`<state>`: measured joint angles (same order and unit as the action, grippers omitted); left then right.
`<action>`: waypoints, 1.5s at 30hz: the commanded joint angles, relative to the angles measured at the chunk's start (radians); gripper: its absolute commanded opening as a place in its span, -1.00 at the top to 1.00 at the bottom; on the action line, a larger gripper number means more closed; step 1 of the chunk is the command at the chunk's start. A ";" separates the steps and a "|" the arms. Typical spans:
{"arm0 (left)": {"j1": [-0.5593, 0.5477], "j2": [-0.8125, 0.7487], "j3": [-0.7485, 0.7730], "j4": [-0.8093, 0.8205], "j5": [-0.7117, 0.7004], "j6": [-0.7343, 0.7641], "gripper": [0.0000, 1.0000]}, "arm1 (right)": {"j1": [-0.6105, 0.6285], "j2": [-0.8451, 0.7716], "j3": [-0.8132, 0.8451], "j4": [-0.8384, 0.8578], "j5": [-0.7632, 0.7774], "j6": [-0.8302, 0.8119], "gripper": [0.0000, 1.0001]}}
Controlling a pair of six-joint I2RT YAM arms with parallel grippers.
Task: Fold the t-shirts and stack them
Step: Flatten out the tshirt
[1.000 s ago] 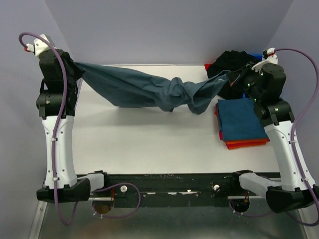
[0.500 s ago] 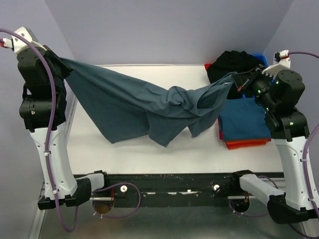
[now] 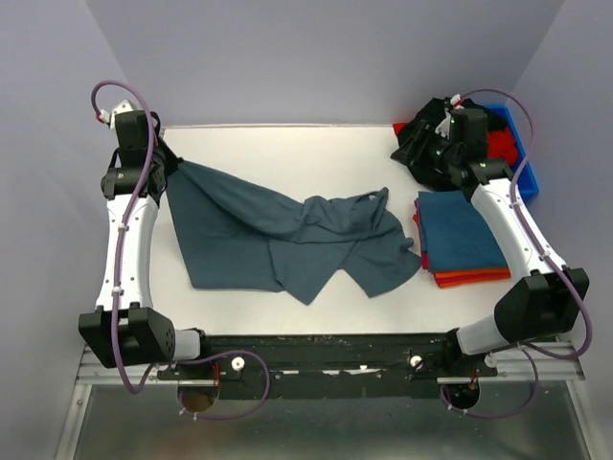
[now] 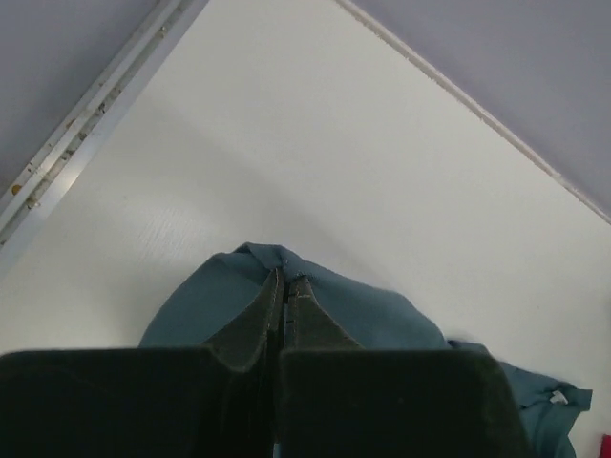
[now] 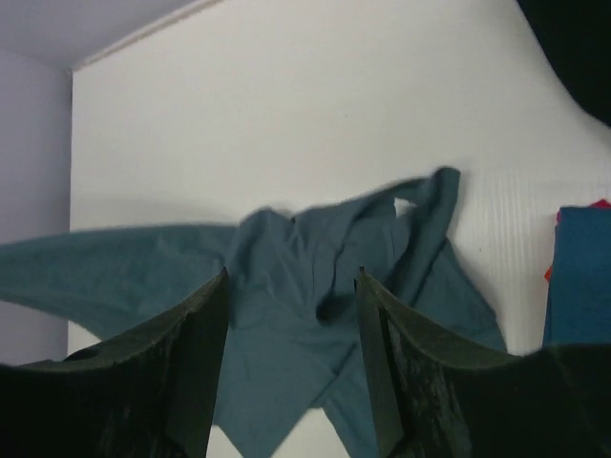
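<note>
A slate-blue t-shirt lies rumpled and partly spread across the middle of the table. My left gripper is shut on its back-left corner, well above the table; in the left wrist view the fingertips pinch a fold of the blue cloth. My right gripper hangs open at the back right over a heap of black clothing. In the right wrist view it has nothing between its fingers, and the t-shirt lies further off. A folded stack, blue on top of orange and red, sits at the right.
A blue bin with red and black garments stands at the back right corner, beside the black heap. A metal rail runs along the table's left edge. The purple walls close in the back and both sides.
The shirt was stretched in the air between both grippers; now most of it lies on the table. The right gripper has opened, let go and come down. The left arm has come down still holding its corner.
</note>
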<state>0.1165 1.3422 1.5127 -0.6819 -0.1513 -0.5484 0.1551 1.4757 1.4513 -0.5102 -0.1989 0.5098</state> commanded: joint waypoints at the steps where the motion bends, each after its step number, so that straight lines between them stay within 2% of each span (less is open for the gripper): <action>1: 0.011 -0.032 -0.077 0.168 0.029 -0.074 1.00 | 0.006 -0.087 -0.150 0.145 -0.131 0.022 -0.27; 5: 0.012 -0.043 -0.127 0.223 0.048 -0.123 1.00 | 0.073 -0.176 -0.369 0.216 -0.109 0.010 -0.22; 12: 0.012 -0.044 -0.164 0.257 0.065 -0.154 1.00 | 0.371 -0.229 -0.580 0.220 0.027 0.007 -0.15; 15: 0.012 -0.048 -0.186 0.280 0.079 -0.163 1.00 | 0.493 -0.219 -0.620 0.225 0.090 0.018 -0.14; 19: 0.012 -0.049 -0.195 0.288 0.082 -0.163 1.00 | 0.657 -0.152 -0.608 0.216 0.159 0.019 -0.15; 23: 0.012 -0.049 -0.200 0.288 0.088 -0.159 1.00 | 0.816 -0.043 -0.540 0.171 0.298 0.019 -0.15; 29: 0.012 -0.051 -0.203 0.286 0.088 -0.150 1.00 | 0.958 0.124 -0.431 0.127 0.400 -0.008 -0.11; 38: 0.012 -0.038 -0.209 0.294 0.094 -0.153 1.00 | 1.040 0.299 -0.302 0.079 0.475 -0.037 -0.11; 45: 0.014 -0.037 -0.209 0.297 0.094 -0.151 1.00 | 1.049 0.368 -0.293 0.075 0.480 -0.034 -0.10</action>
<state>0.1226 1.3197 1.3132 -0.4152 -0.0704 -0.7013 1.1919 1.8069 1.1389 -0.4015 0.2317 0.4816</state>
